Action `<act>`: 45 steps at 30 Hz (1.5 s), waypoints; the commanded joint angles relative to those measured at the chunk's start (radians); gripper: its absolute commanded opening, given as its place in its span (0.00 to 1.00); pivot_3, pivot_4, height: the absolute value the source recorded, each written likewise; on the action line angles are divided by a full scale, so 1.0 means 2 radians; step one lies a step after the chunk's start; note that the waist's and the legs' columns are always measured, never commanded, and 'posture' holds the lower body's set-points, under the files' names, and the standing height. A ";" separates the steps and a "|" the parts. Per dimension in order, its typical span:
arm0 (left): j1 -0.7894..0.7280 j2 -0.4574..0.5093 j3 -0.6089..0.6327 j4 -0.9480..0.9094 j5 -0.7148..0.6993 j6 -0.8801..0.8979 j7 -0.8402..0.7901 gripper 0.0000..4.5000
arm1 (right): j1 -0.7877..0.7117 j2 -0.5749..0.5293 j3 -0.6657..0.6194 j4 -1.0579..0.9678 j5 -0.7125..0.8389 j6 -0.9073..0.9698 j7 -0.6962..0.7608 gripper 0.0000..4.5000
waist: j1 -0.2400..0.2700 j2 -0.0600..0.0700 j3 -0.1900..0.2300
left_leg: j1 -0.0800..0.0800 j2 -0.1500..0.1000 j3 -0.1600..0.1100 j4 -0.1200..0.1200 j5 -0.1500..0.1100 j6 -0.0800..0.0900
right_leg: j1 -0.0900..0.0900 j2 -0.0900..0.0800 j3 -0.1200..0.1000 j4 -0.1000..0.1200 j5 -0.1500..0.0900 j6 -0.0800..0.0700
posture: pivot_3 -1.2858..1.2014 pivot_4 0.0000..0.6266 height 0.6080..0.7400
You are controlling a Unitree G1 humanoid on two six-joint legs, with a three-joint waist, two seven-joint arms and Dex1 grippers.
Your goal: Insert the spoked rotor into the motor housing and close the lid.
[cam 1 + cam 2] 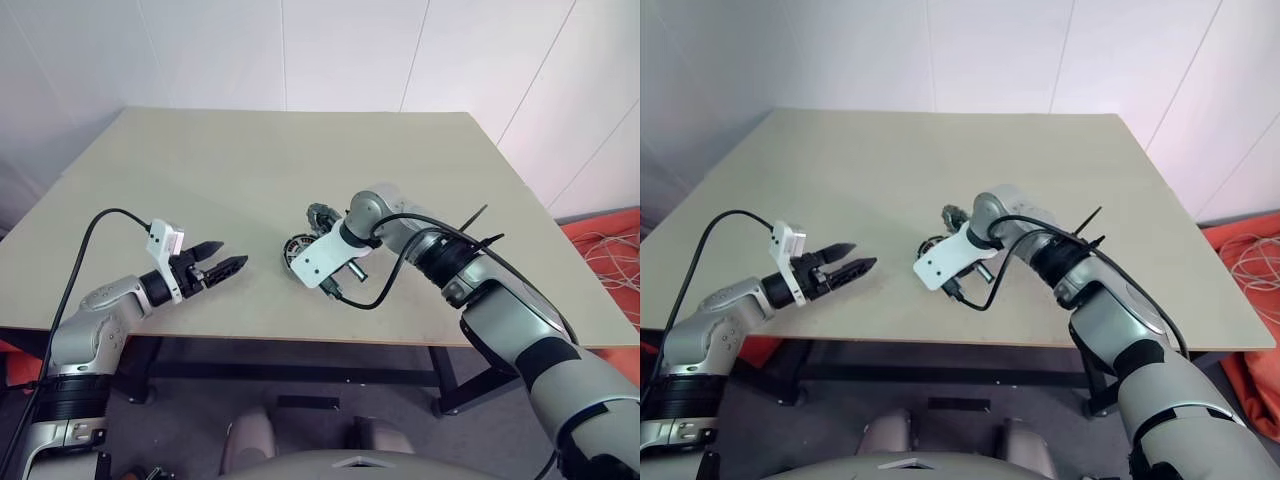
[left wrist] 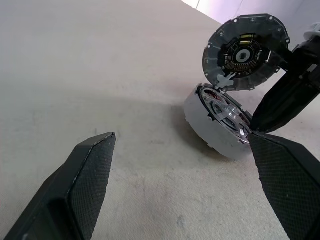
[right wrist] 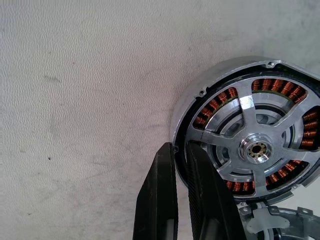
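The motor housing (image 3: 190, 107), a short round drum with copper windings, rests on the table near the middle. The silver spoked rotor (image 3: 257, 149) sits inside it, windings showing through its cut-outs. The lid (image 2: 245, 52), a dark segmented disc with a pale centre, stands upright at the housing's far edge. My right gripper (image 3: 180, 146) points steeply down and is shut on the housing's rim, one finger outside the wall and one inside. My left gripper (image 1: 233, 254) hovers open and empty just above the table, apart from the housing (image 1: 297, 247) on its left side, pointing toward it.
The beige table (image 1: 200, 160) has wide bare room to the left and back. Its front edge runs close beneath both arms. An orange object with loose cables (image 1: 610, 260) lies on the floor beyond the table's right side.
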 commanded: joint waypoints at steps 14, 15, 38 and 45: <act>-0.025 -0.001 -0.004 0.003 0.001 -0.008 -0.007 1.00 | 0.003 -0.029 -0.038 -0.168 0.009 0.297 0.086 0.00 | 0.000 0.000 0.000 | 0.000 0.000 0.000 0.000 0.000 0.000 | -0.001 0.000 0.000 0.000 0.000 0.000 | 0.52 0.00 1.00; -0.026 -0.002 -0.005 0.004 0.001 -0.009 -0.007 1.00 | 0.003 -0.024 -0.038 -0.170 0.011 0.325 0.087 0.00 | 0.000 0.000 0.000 | 0.000 0.000 0.000 0.000 0.000 0.000 | -0.001 0.000 0.000 0.000 0.000 0.000 | 0.52 0.00 1.00; -0.026 -0.001 -0.008 0.012 0.007 -0.014 0.001 1.00 | -0.027 0.068 -0.034 -0.040 0.078 0.464 -0.057 0.00 | 0.001 0.000 0.001 | 0.002 0.000 -0.005 -0.001 0.001 -0.002 | 0.000 0.000 0.000 0.001 0.000 0.000 | 0.52 0.00 1.00; -0.026 -0.003 -0.008 0.010 0.008 -0.011 0.001 1.00 | -0.021 0.051 -0.015 -0.045 0.073 0.437 -0.052 0.21 | 0.002 0.000 0.001 | 0.001 0.000 -0.006 -0.001 0.001 -0.003 | 0.000 0.000 0.000 0.001 0.000 0.000 | 0.52 0.00 1.00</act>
